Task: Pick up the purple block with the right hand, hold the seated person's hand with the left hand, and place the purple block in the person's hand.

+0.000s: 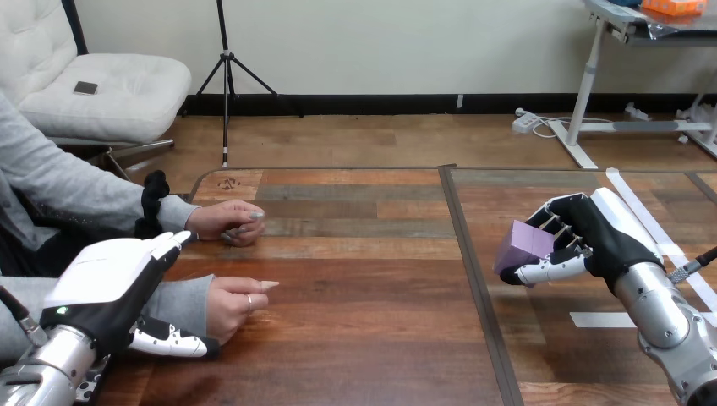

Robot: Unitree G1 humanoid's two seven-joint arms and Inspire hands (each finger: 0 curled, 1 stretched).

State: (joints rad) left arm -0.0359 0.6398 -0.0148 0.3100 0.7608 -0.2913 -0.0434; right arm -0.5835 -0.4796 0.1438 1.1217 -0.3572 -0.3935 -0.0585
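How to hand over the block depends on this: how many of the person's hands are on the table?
2. The farther hand rests at the table's left; the nearer hand lies just beside the robot's left hand.

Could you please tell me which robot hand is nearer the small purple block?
Right. The right robot hand grips the small purple block; the left robot hand is far across the wooden table, beside the person's nearer hand.

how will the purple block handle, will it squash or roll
Probably stiff: the purple block shows crisp edges in the curled grip of the right hand. Flat faces suggest it won't roll. Likely light: thumb and fingers alone carry it.
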